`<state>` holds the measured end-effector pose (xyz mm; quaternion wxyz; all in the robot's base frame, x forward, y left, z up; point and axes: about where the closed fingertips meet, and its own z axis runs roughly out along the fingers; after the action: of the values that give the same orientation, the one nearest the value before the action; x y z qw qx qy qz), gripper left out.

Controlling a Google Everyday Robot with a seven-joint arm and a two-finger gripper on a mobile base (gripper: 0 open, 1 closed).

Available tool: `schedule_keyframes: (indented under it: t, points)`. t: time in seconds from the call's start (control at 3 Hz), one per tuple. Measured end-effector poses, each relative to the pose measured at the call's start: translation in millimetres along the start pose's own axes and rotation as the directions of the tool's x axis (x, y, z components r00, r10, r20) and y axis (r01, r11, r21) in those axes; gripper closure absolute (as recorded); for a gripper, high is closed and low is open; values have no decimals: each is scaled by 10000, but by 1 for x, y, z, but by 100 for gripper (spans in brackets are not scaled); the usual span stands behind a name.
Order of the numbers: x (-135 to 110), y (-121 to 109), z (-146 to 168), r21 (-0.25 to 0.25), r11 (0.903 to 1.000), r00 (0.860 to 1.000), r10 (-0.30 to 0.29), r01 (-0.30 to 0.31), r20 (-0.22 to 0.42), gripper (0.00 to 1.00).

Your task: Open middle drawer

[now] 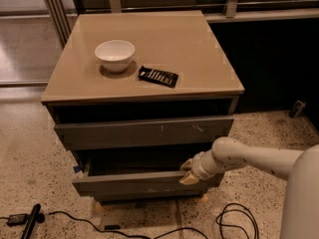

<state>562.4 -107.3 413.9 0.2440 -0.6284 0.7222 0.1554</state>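
The middle drawer (134, 182) is a plain dark grey front, pulled partly out of the cabinet, with a dark gap above it. My gripper (188, 172) is at the right end of that front. Its tan fingertips (190, 179) sit over and in front of the top edge, partly open. My white arm (249, 159) reaches in from the right. Above it is the wider grey drawer front with pale scratches (144, 131), also partly open. Any lower drawer is hidden under the middle one.
On the beige cabinet top (199, 59) are a white bowl (115, 55) and a black packet (158, 76). Cables (234, 220) and a black tool (31, 220) lie on the speckled floor in front. A dark wall (274, 59) stands to the right.
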Motion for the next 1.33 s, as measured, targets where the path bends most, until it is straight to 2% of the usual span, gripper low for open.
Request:
schedule_keyframes:
  t: [0.33,0.67,1.0,1.33]
  points:
    - [0,0,0,-1,10000,10000,0,0,0,28]
    - [0,0,0,-1,10000,10000,0,0,0,34]
    - [0,3,-1,-22,10000,10000,-24,24,-6,65]
    - [0,9,-2,-68,9999,10000,-78,78,-19,88]
